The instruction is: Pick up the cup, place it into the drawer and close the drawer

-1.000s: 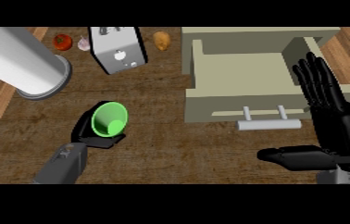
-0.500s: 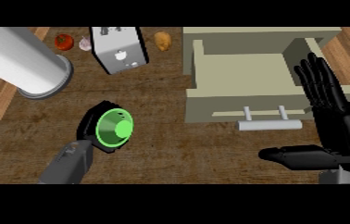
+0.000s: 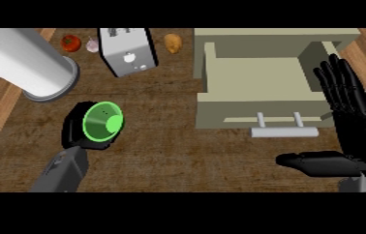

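A green cup (image 3: pixel 103 124) sits in my left hand (image 3: pixel 74 129) at the left of the head view, its open mouth turned up toward me. The black fingers curl round the cup's side and mostly hide behind it. At the right the beige drawer (image 3: pixel 257 78) stands pulled open with nothing inside, its bar handle (image 3: pixel 283 131) facing me. My right hand (image 3: pixel 345 107) rests open by the drawer's right side, fingers pointing up and thumb stretched left below the handle.
A large silver cylinder (image 3: pixel 36 68) lies at the far left. Behind it stand a toaster (image 3: pixel 127 51), a tomato (image 3: pixel 70 42), a garlic bulb (image 3: pixel 92 45) and a potato (image 3: pixel 173 43). Dark wooden counter (image 3: pixel 178 151) spreads between cup and drawer.
The cup has turned in my left hand so its mouth faces upward more fully, and it has shifted slightly left. The right hand and drawer have not moved.
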### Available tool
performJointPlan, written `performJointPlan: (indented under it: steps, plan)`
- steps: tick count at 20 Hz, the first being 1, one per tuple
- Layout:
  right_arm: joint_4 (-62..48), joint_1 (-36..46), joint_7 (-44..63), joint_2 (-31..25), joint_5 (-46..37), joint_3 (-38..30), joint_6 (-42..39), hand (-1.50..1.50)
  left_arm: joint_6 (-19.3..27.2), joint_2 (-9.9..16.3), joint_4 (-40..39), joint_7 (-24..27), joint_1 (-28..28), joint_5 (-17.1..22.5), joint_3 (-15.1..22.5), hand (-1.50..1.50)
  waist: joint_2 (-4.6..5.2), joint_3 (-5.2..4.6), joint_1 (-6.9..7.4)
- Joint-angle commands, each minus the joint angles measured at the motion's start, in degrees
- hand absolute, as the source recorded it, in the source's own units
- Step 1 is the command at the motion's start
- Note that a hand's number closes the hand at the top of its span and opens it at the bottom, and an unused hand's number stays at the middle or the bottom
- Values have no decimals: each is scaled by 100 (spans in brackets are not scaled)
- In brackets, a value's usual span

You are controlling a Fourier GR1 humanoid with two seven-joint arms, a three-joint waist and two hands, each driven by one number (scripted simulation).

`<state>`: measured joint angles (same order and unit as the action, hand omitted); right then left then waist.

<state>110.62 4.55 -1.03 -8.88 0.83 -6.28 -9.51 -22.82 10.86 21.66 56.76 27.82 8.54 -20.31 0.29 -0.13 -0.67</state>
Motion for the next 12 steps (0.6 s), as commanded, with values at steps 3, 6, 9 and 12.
performJointPlan:
  steps: [3,6,9,12]
  plan:
    - [-129,-220,-230,2,-21,-113,-24,-150,-483,-46,523,607,17,128,44,150,-25,10,34]
    - [-39,47,-44,182,-189,85,199,-150,-182,-139,955,-231,443,133,239,150,-38,14,68]
    - [-63,53,67,-93,97,-251,-1,-150,257,-279,1652,-584,622,139,390,150,-54,17,83]
    - [-131,-129,-87,-31,-13,-178,-8,-150,685,-600,2512,-1021,634,40,719,150,-72,21,123]
